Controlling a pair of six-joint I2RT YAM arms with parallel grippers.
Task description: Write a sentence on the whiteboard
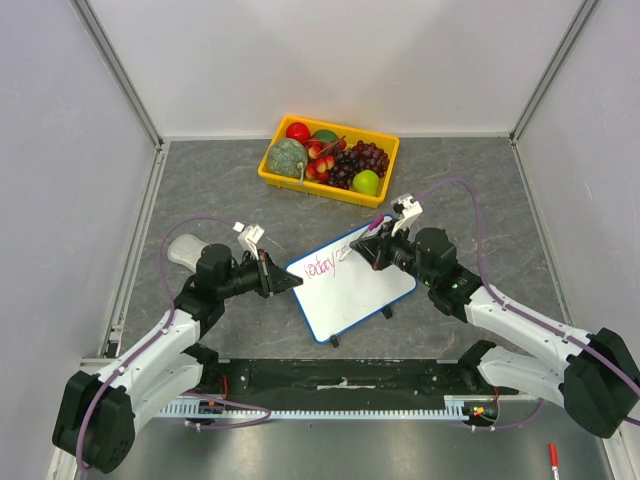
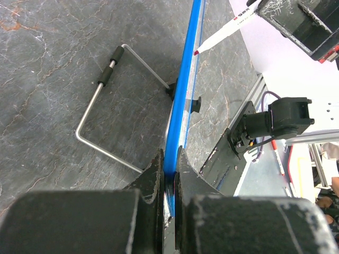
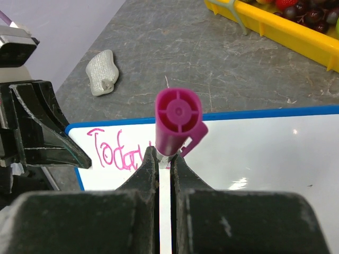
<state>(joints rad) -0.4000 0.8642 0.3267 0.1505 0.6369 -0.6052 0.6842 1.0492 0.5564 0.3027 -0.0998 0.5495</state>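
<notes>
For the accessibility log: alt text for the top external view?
The left gripper clamps a corner of the whiteboard while the right gripper holds a pink marker at the pink handwriting on it. A yellow fruit basket sits behind them on the grey table.

Right fingers (image 3: pixel 144 172) pinched tight on a magenta marker (image 3: pixel 179 119), butt end facing the camera, over the whiteboard (image 3: pixel 265 153). Pink writing (image 3: pixel 114 153), "Toda" readable, runs behind the marker; left fingers (image 3: pixel 50 148) at the board's left corner. White lump (image 3: pixel 103 71) and yellow basket (image 3: pixel 275 29) on the grey bench (image 3: pixel 185 58) beyond.
</notes>
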